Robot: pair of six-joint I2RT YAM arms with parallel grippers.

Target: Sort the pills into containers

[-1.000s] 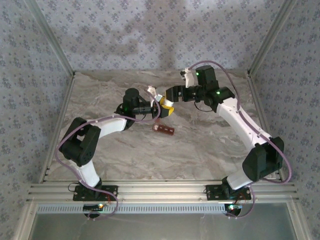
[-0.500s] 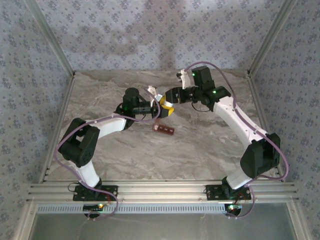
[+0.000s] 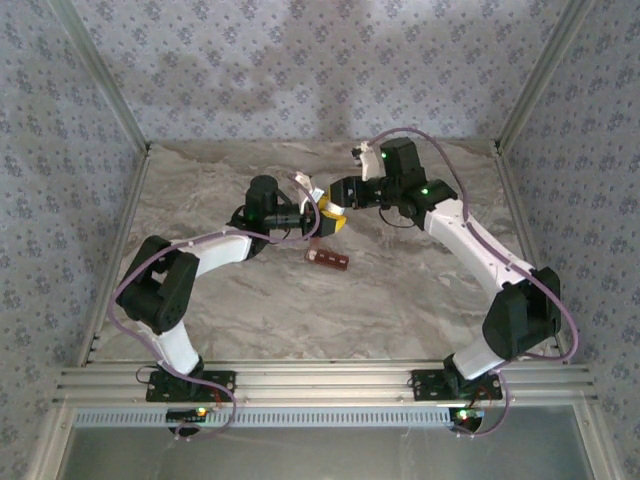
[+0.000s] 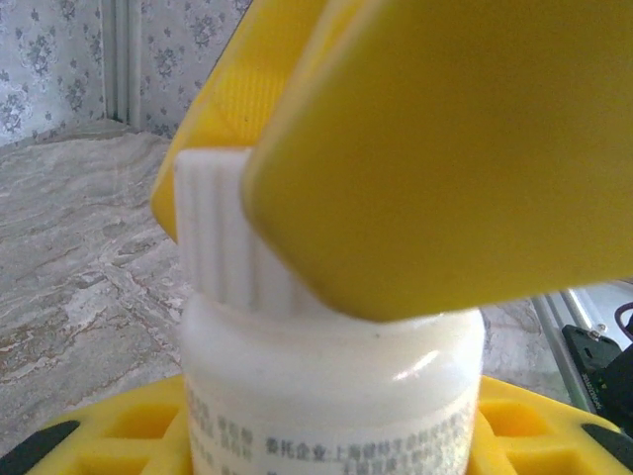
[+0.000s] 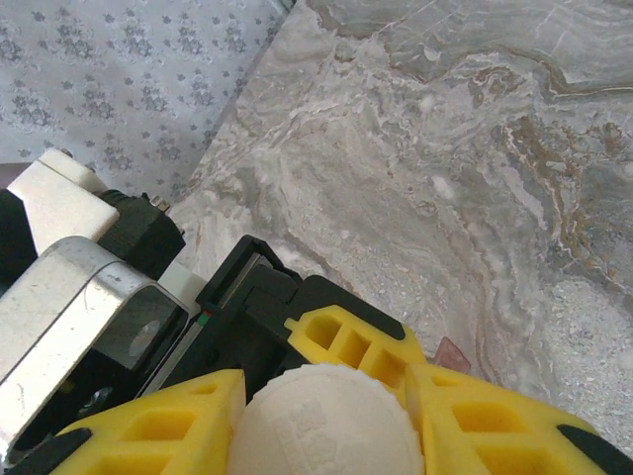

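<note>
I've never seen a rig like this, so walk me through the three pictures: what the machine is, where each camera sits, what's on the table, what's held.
These are two robot arms bolted at the near edge of a marble-patterned table. The wide picture looks down from above and behind them, with the left arm on the left and the right arm on the right. The two close-ups come from a camera on each wrist, looking past that arm's yellow jaws. On the table lies a small dark red-brown strip of compartments, the pill containers. Beyond it the arms meet: the left arm's jaws are shut on the body of a white bottle, and the right arm's jaws are shut on its ribbed cap.
</note>
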